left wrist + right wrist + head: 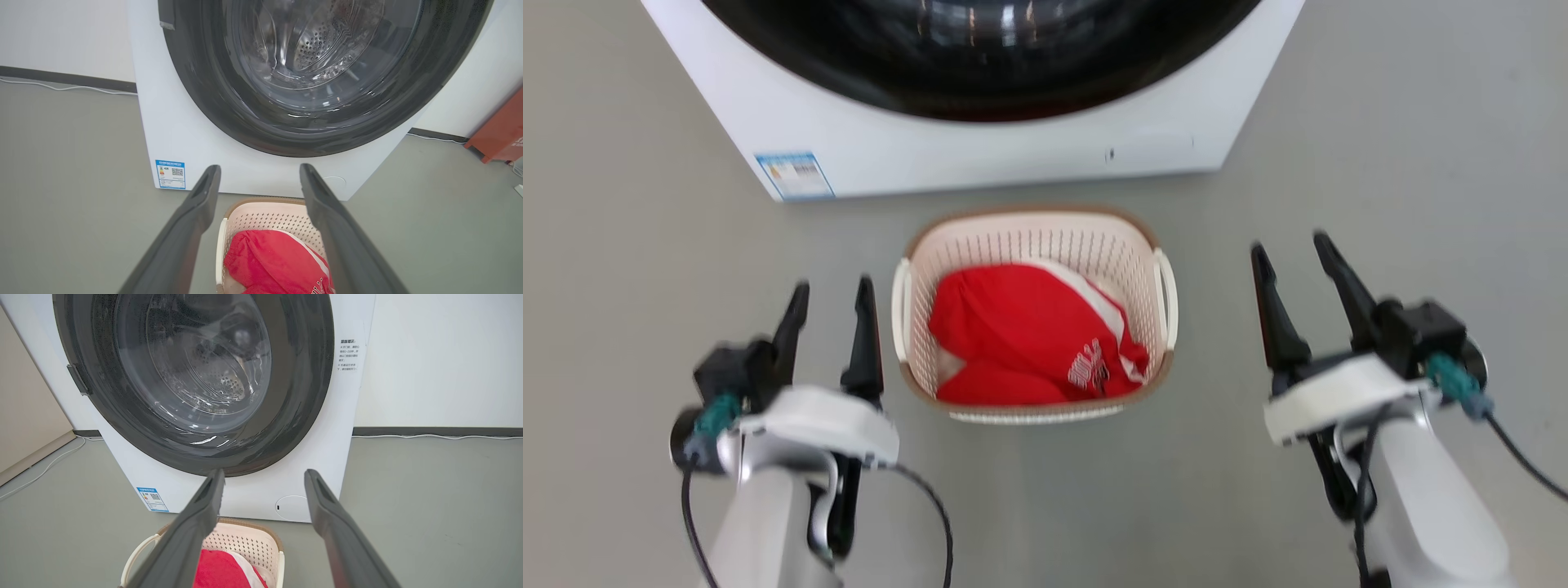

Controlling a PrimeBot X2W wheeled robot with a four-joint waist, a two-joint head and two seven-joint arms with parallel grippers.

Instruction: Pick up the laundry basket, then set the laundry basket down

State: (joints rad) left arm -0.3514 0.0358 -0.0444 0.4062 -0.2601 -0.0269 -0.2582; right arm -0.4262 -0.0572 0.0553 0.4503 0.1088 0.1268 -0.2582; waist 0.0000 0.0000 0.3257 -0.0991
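The laundry basket [1045, 237], cream-white and perforated with a brown rim, stands on the grey floor just in front of the washing machine and holds a red garment [1029, 331]. Its white loop handles sit on its left [900, 310] and right [1166, 298] sides. My left gripper [833, 294] is open just left of the basket, close to the left handle, touching nothing. My right gripper [1290, 249] is open, farther off to the basket's right. The basket [265, 212] lies below the left fingers in the left wrist view, and the basket [245, 541] appears low in the right wrist view.
The white washing machine [980, 155] with its dark round door [310, 73] stands right behind the basket. A red-orange object [500, 134] sits on the floor at the far right by the wall. Cables run along the wall base. Grey floor surrounds the basket.
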